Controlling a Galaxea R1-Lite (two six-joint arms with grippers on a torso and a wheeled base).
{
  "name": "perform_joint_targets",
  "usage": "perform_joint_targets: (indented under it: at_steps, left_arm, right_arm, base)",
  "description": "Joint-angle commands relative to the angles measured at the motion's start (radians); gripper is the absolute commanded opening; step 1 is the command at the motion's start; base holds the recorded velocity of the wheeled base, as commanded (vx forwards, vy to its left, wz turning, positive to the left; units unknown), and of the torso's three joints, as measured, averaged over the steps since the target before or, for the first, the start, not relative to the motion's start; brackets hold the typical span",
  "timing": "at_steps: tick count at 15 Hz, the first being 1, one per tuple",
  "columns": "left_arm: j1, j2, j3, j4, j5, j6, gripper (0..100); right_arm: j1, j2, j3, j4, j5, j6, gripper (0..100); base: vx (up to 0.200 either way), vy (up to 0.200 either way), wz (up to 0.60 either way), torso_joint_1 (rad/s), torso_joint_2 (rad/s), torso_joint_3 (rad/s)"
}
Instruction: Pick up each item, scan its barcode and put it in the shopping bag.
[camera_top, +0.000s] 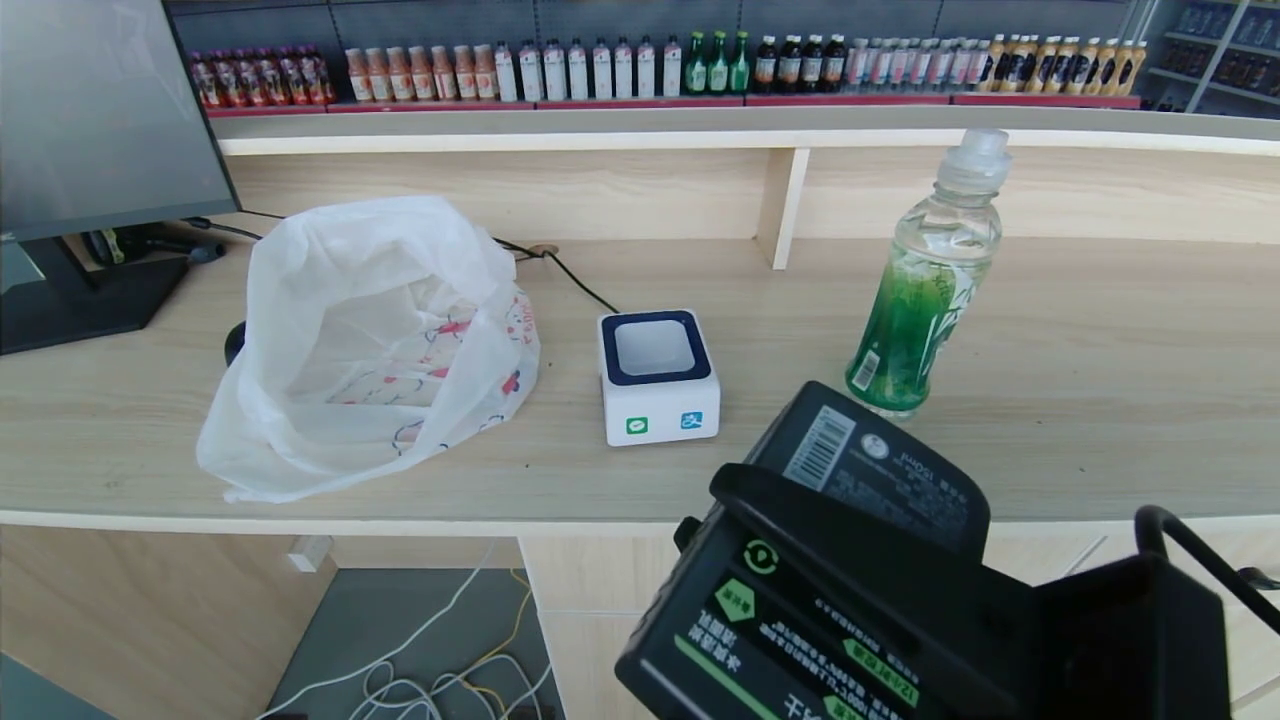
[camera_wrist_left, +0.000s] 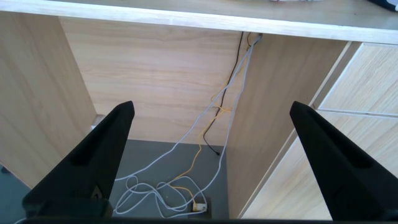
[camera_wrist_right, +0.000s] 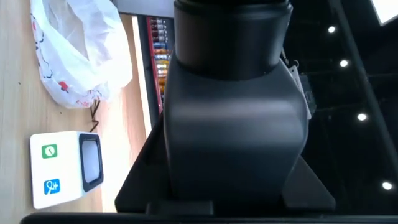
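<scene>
Monitor (camera_top: 100, 110) far left on counter (camera_top: 1100, 330); drink bottles (camera_top: 650, 65) along bg shelf (camera_top: 640, 102); loose cables (camera_top: 400, 688) on floor below.

Desk: long light wood-grain desk (camera_top: 1100, 400) with a pale front edge.
Back ledge: raised wooden ledge (camera_top: 500, 140) along the far side, with one upright wooden divider (camera_top: 785, 200) beneath it.
Far left: dark flat monitor (camera_top: 100, 110) on a black stand (camera_top: 80, 300).
Behind: red-edged store shelf (camera_top: 640, 101) carrying a row of bottled drinks (camera_top: 600, 68).
Below the desk: light wood panels (camera_wrist_left: 155, 81), grey floor (camera_top: 370, 610), loose white and yellow cables (camera_wrist_left: 161, 193).
Overhead: small round ceiling lights (camera_wrist_right: 344, 63).
</scene>
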Motion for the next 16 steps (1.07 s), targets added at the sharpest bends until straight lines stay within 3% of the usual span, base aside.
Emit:
perform_joint_targets:
  at_steps: [1, 6, 16]
  left_arm:
    - [0.0, 0.0, 0.0, 0.0, 0.0, 0.0, 100]
    - [0.0, 0.0, 0.0, -0.002, 0.0, 0.0, 100]
    - [0.0, 0.0, 0.0, -0.002, 0.0, 0.0, 100]
  right_arm:
    - [0.002, -0.021, 0.003, -0.001, 0.0, -0.035, 0]
    - [0.015, -0.026, -0.014, -0.001, 0.005, -0.158, 0]
    - [0.034, -0.023, -0.025, -0.001, 0.009, -0.204, 0]
  base:
    - [0.0, 0.0, 0.0, 0.0, 0.0, 0.0]
    - [0.0, 0.0, 0.0, 0.0, 0.0, 0.0]
    - [0.0, 0.0, 0.0, 0.0, 0.0, 0.0]
